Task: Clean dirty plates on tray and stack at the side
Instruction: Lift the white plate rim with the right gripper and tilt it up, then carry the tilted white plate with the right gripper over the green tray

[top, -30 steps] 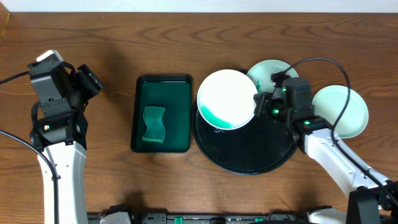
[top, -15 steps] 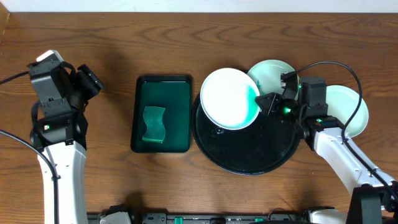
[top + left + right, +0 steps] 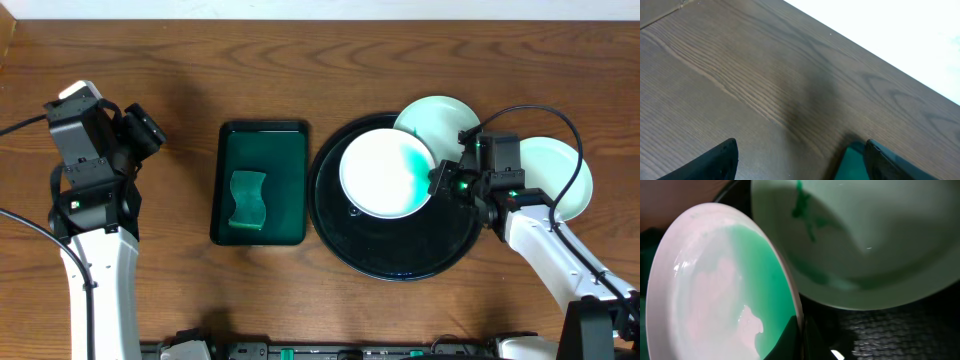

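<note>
My right gripper [image 3: 437, 181] is shut on the right rim of a white plate [image 3: 383, 174], holding it over the middle of the round black tray [image 3: 400, 252]. In the right wrist view the rim of this plate [image 3: 725, 290] sits pinched between the fingers of the right gripper [image 3: 800, 336]. A second plate [image 3: 432, 114] with a green smear [image 3: 802, 207] lies at the tray's far edge. A third plate [image 3: 556, 176] lies to the right, partly behind the arm. My left gripper [image 3: 150, 131] hangs open at the far left, away from all of it, and in its wrist view the left gripper [image 3: 800, 165] holds nothing.
A rectangular dark green tray [image 3: 289, 150] holding a green sponge [image 3: 247, 200] lies left of the black tray. Its corner [image 3: 855, 162] shows in the left wrist view. Brown wooden tabletop [image 3: 180, 280] surrounds everything.
My right gripper has carried the plate rightwards and a little towards the front, from the tray's left rim to over its middle. The left arm has stayed put.
</note>
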